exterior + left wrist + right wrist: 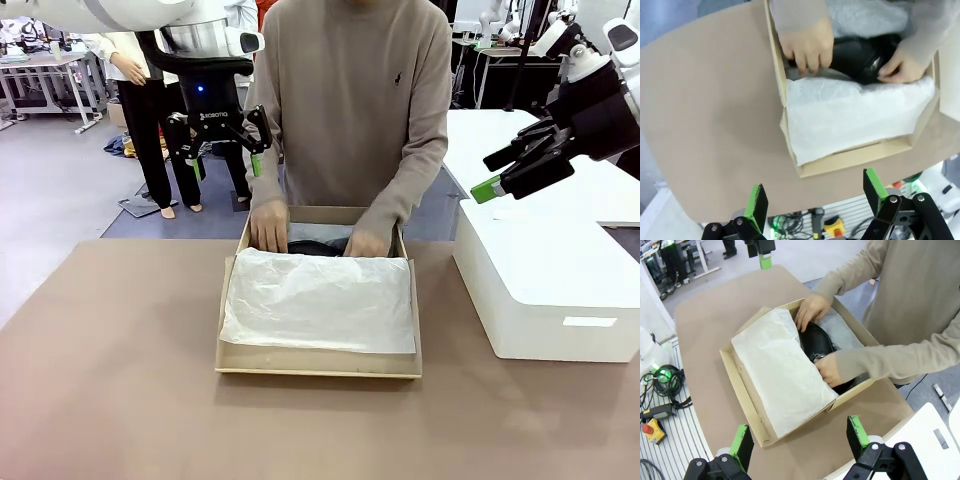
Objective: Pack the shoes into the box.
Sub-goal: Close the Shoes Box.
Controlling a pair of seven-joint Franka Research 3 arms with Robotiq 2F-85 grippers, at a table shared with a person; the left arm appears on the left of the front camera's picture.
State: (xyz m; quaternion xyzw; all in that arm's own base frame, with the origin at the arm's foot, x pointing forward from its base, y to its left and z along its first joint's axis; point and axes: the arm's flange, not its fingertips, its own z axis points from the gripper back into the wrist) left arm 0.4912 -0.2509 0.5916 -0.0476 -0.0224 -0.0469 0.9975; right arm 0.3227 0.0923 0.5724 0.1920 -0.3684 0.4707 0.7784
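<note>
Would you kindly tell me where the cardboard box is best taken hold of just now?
Probably the near wall of the box, from above on the robot's side: it is a thin upright edge, easy to pinch, and the person's hands occupy the far end.

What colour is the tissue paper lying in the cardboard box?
White. The tissue paper in the box shows best in the right wrist view.

Table: matte brown tabletop with rounded corners (110, 380), filling the foreground.
Floor: smooth pale grey floor (50, 190); a blue-grey mat (190, 225) lies beyond the table.
Far left: light metal-framed workbench (60, 60).
Far right: white tabletop (480, 140).
Light: even, soft.
</note>
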